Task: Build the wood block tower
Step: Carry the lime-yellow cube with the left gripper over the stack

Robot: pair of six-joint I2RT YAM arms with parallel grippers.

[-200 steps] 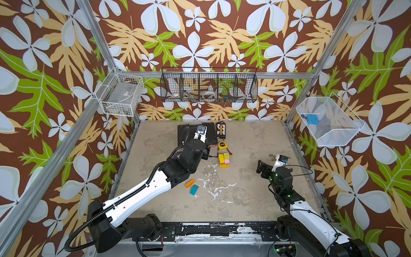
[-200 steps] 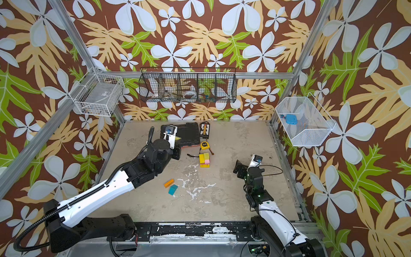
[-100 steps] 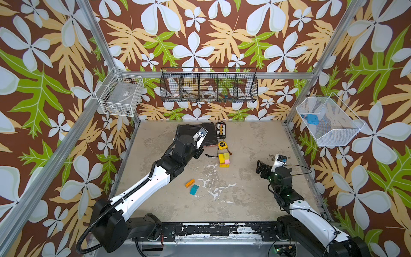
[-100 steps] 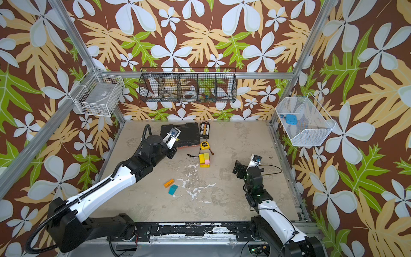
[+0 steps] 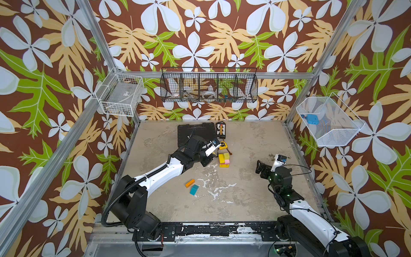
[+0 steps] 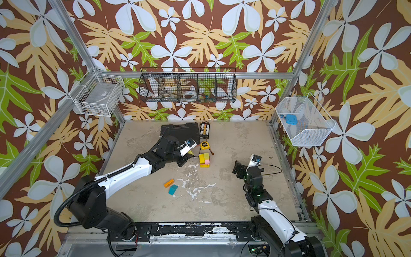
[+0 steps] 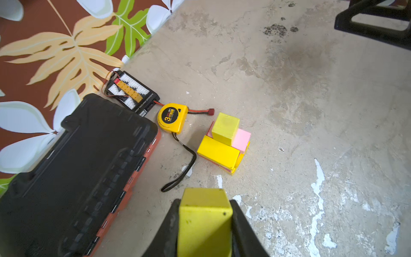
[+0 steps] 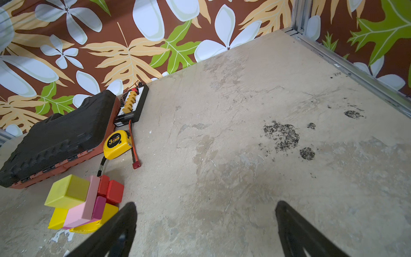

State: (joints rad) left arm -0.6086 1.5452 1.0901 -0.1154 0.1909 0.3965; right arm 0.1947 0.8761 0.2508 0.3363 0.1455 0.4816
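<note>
Left wrist view: left jaws clamp a yellow block (image 7: 204,220); right jaws stand wide apart.

Both top views look steeply down from above the front edge over the whole worktop (image 5: 244,144). Both wrist views, low and close, share the tower (image 7: 224,129).

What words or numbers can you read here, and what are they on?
"3m": on the round yellow tape measure.
Small print beneath it: too blurred to read.
White print on the black board with yellow and white sockets: too small to read.
Nothing else can be read.
</note>
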